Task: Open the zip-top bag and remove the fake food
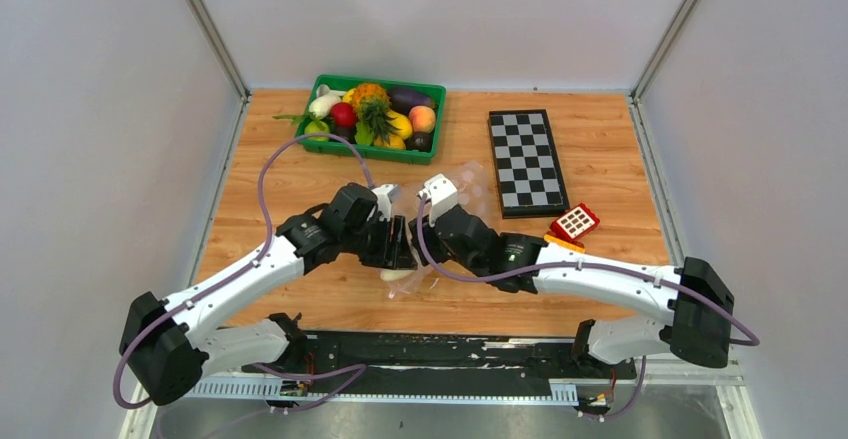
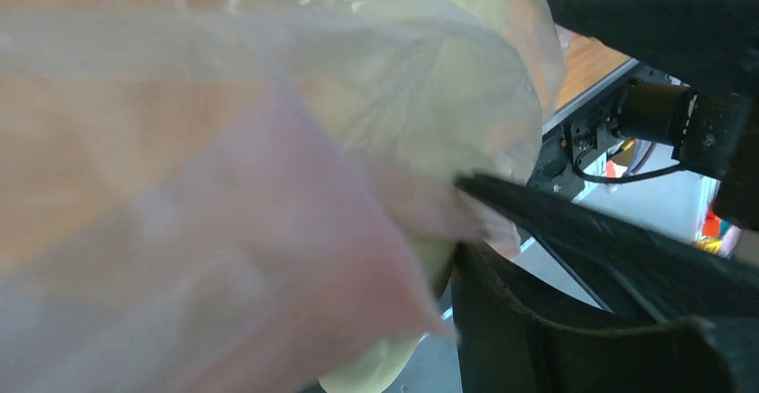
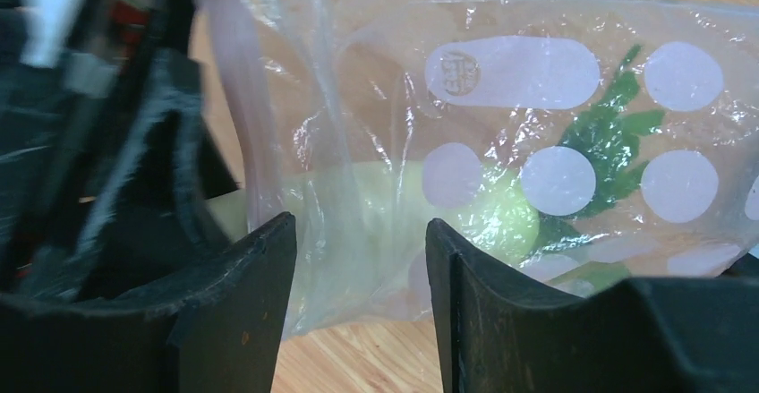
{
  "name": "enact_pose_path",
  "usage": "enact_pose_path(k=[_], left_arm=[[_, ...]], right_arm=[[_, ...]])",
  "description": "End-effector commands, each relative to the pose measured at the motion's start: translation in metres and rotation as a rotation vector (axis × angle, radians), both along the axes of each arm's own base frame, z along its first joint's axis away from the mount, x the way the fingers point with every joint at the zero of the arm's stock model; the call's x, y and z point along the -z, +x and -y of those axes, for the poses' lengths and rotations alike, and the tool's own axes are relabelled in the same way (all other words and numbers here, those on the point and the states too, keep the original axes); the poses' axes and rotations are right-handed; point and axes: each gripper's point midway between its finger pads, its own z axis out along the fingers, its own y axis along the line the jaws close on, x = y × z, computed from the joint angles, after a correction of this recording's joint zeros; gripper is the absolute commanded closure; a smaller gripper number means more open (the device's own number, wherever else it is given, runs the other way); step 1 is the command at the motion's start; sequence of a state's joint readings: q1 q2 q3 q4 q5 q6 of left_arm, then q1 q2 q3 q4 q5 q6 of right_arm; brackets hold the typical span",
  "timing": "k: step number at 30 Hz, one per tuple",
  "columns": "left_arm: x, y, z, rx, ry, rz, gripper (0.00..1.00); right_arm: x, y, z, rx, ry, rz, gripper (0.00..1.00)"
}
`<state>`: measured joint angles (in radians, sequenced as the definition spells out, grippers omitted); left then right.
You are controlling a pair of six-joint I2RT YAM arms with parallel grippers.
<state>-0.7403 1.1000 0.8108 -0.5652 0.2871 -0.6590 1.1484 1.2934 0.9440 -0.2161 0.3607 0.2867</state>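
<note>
Dotted bag (image 3: 537, 98) is held up over mid-counter (image 1: 290, 299) between both arms, white radish (image 3: 358, 205) inside. The right claw (image 3: 358, 232) stands apart, with bag film in its gap. The left claw (image 1: 397, 244) is smothered in plastic, so I cannot tell its grip.

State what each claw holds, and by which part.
Left claw pinches the zip-top bag at its pink zip edge, it seems; right claw is open, holding nothing.

Pale grey walls (image 1: 440, 9) enclose a wood-grain table (image 1: 600, 159) under even light
</note>
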Motion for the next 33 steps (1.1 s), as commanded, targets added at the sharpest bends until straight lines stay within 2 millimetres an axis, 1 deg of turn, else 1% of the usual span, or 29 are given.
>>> enact_pose_path(k=[1,4,7,10,13,15,17,19,23,25,29,31,33], left_arm=[[-0.036,-0.001,0.010,0.079,-0.088,0.113,1.00],[-0.043,-0.007,0.009,0.125,-0.107,0.144,1.00],[-0.048,-0.014,0.006,0.169,-0.117,0.171,1.00],[-0.054,-0.021,0.005,0.213,-0.133,0.194,1.00],[-0.057,-0.016,-0.003,0.178,-0.103,0.229,1.00],[-0.056,-0.011,-0.013,0.146,-0.046,0.246,1.00],[-0.056,-0.004,-0.027,0.099,0.033,0.260,1.00],[-0.057,0.006,-0.047,0.030,0.135,0.292,1.00],[-0.071,0.017,-0.086,-0.090,0.300,0.348,1.00],[-0.081,0.019,-0.099,-0.117,0.346,0.376,1.00],[-0.103,0.018,-0.108,-0.122,0.349,0.430,1.00],[-0.111,0.023,-0.114,-0.159,0.359,0.462,1.00],[-0.116,0.031,-0.116,-0.191,0.366,0.491,1.00]], right_arm=[[-0.004,0.031,0.019,0.189,-0.011,0.025,0.46],[0.009,0.051,0.045,0.312,-0.007,-0.023,0.48],[0.014,0.062,0.065,0.392,-0.012,-0.028,0.48],[0.016,0.069,0.079,0.436,-0.041,-0.027,0.49],[0.017,0.071,0.087,0.451,-0.073,-0.023,0.49],[0.016,0.070,0.094,0.464,-0.075,-0.016,0.48],[0.016,0.069,0.105,0.489,-0.080,-0.008,0.48],[0.018,0.068,0.119,0.516,-0.089,-0.005,0.48],[0.019,0.069,0.141,0.563,-0.087,-0.001,0.47],[0.022,0.070,0.148,0.575,-0.082,-0.002,0.47],[0.029,0.072,0.153,0.579,-0.079,-0.017,0.47],[0.027,0.072,0.152,0.572,-0.078,-0.015,0.45],[0.021,0.070,0.152,0.556,-0.071,-0.006,0.44]])
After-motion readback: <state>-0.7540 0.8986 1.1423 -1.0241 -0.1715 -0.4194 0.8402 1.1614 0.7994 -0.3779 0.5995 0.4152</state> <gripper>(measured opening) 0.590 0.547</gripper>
